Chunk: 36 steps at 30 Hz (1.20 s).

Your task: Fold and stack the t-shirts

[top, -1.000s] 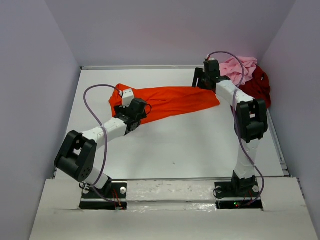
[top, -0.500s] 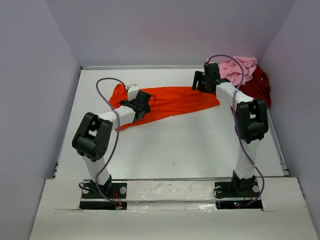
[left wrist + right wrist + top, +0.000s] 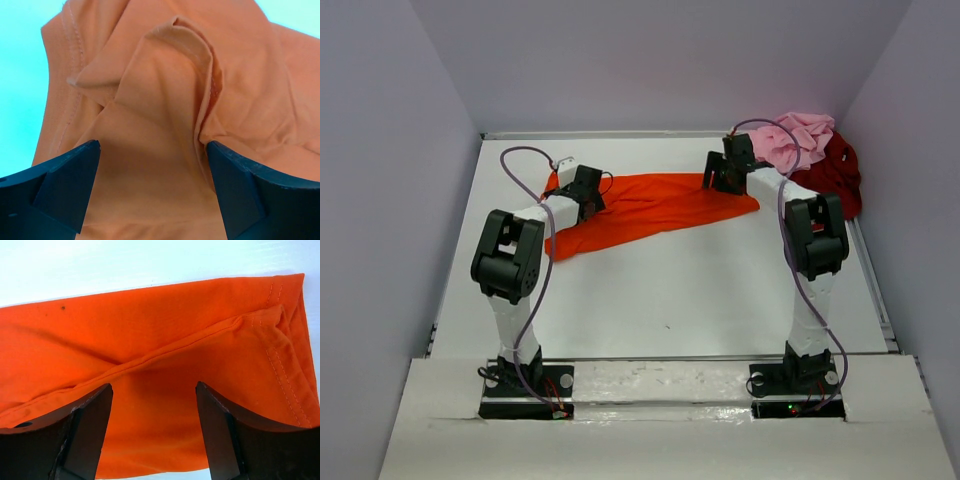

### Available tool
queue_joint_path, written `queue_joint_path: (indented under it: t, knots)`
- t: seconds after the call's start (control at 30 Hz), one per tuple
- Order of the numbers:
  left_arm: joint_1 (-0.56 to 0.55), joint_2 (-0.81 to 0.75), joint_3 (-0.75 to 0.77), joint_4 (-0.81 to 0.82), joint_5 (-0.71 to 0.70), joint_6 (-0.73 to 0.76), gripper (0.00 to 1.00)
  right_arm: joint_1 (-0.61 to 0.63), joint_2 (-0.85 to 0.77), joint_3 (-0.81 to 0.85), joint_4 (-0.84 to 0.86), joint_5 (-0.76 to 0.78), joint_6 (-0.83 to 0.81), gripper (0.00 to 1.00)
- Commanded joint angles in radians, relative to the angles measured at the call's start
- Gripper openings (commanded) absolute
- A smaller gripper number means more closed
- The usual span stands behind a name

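A bright orange soft cloth t-shirt (image 3: 660, 205) lies drawn out into a long rumpled band across the upper middle of the overhead view, on the white worktop (image 3: 680, 290), with its left end lower in the frame than its right. A light pink cloth t-shirt (image 3: 798, 138) and a dark red cloth t-shirt (image 3: 835, 175) sit crumpled together in the upper right corner, touching each other and just beside the orange one's right end. The left arm (image 3: 510, 260) reaches to the band's left end; in its wrist view the left jaws stand wide apart, one on each side of a raised pleat (image 3: 175, 65), clamping nothing. The right arm (image 3: 810, 240) is at the right end, and the right jaws are likewise wide open and empty, over plain cloth to the left of a stitched hem corner (image 3: 277, 305). The cloth looks light, thin and limp. It will probably sag, bunch and drag rather than hold a shape, so pinching the doubled seams or hem corners at both ends should spread it flat for folding.
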Motion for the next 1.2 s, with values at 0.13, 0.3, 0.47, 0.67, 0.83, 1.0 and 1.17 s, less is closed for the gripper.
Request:
queue_joint_path:
  t: [0.13, 0.3, 0.47, 0.67, 0.83, 1.0, 1.17]
  knots:
    - [0.000, 0.032, 0.061, -0.027, 0.019, 0.026, 0.98, -0.005, 0.001, -0.025, -0.005, 0.076, 0.047, 0.73]
    - [0.002, 0.037, 0.101, -0.061, 0.057, 0.026, 0.96, -0.005, -0.023, -0.080, -0.015, 0.057, 0.101, 0.72]
    - [0.005, 0.057, 0.194, -0.142, 0.026, 0.046, 0.96, -0.005, -0.035, -0.151, -0.012, -0.001, 0.142, 0.72]
    - [0.009, 0.101, 0.280, -0.196, 0.020, 0.078, 0.96, 0.007, -0.090, -0.285, 0.043, -0.042, 0.168, 0.71]
    - [0.016, 0.118, 0.292, -0.201, 0.034, 0.081, 0.96, 0.061, -0.141, -0.361, 0.065, -0.058, 0.193, 0.71]
    - [0.017, 0.116, 0.292, -0.205, 0.023, 0.098, 0.96, 0.162, -0.244, -0.474, 0.097, -0.062, 0.235, 0.70]
    - [0.017, 0.089, 0.288, -0.202, 0.019, 0.103, 0.96, 0.299, -0.374, -0.657, 0.125, -0.049, 0.286, 0.70]
